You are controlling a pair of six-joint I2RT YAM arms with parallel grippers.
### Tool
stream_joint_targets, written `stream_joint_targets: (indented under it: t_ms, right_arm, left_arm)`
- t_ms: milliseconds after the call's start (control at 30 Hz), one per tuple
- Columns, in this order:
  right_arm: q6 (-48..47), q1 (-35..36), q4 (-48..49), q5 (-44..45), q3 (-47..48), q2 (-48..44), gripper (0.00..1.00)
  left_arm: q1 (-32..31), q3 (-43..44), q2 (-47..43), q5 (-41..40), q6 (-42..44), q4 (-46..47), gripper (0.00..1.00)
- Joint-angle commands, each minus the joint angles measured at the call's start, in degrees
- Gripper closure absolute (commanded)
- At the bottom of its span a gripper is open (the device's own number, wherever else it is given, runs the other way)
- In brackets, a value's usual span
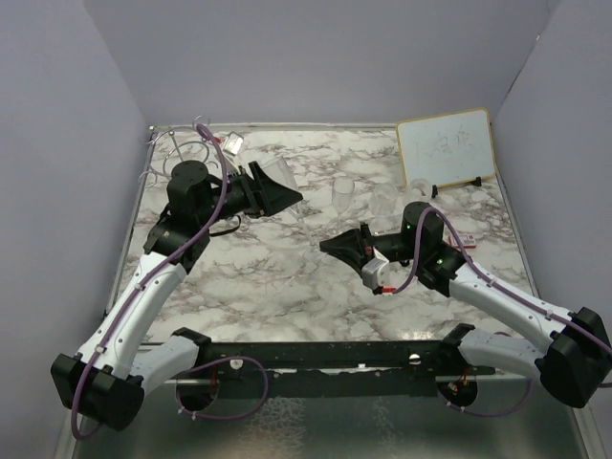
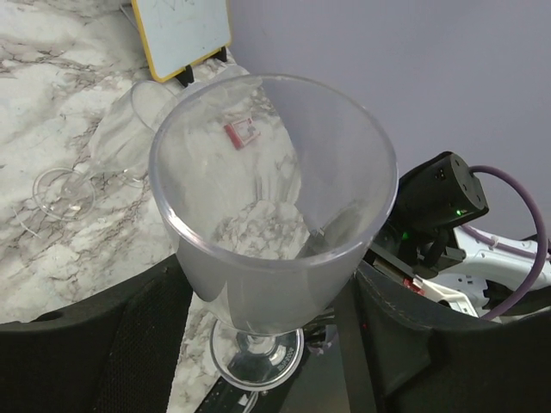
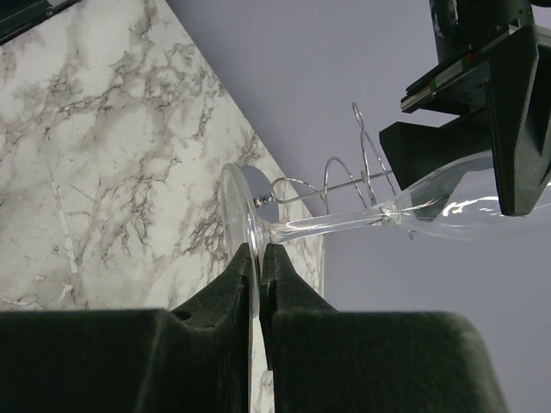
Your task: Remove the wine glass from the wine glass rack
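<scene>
The right hand (image 3: 258,258) is pressed shut on the round foot of the clear, long-stemmed wine glass (image 3: 344,222). The glass lies sideways in the air. Its stem runs from the right hand to the left hand (image 1: 279,191), which hugs the bowl. The shiny wire wine glass rack (image 1: 194,145) stands behind the glass, apart from it. The rack's base is hard to see. In the right wrist view the bowl's rim is out of the picture.

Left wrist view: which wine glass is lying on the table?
None; far glasses by the whiteboard stand upright; near glass is in the jaws.
</scene>
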Motion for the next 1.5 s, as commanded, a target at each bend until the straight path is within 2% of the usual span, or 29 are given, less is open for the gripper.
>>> stream_joint_targets:
  t_ms: [0,233,600,867,1033,1367,1467]
  right_arm:
    - [-0.6,0.6,1.8,-2.2,1.3,-0.6,0.99]
    - [-0.5,0.6,1.5,-2.5,1.3,-0.6,0.99]
    - [-0.5,0.6,0.8,-2.3,1.8,-0.5,0.99]
    - [-0.4,0.5,0.4,-1.9,2.2,-0.4,0.99]
    - [0.9,0.6,1.5,-0.3,1.9,-0.9,0.83]
    - [4.2,0.6,3.3,0.8,1.3,-2.1,0.62]
    - [6.3,0.6,1.5,1.9,2.3,-3.2,0.5]
  left_arm:
    - [0.0,-0.6,-0.9,-3.0,-1.3,3.0,0.33]
    - [0.0,-0.1,-0.8,-3.3,-1.1,3.1,0.3]
    - [0.0,0.7,-0.6,-3.4,-0.4,2.6,0.44]
    - [0.0,1.4,-0.8,-3.6,0.3,1.8,0.45]
    - [0.0,2.1,-0.6,-3.9,1.2,0.9,0.47]
    - [0.0,5.4,0.1,-6.1,5.4,-3.3,0.49]
    - [0.0,7.8,0.9,-8.6,9.4,-7.1,0.49]
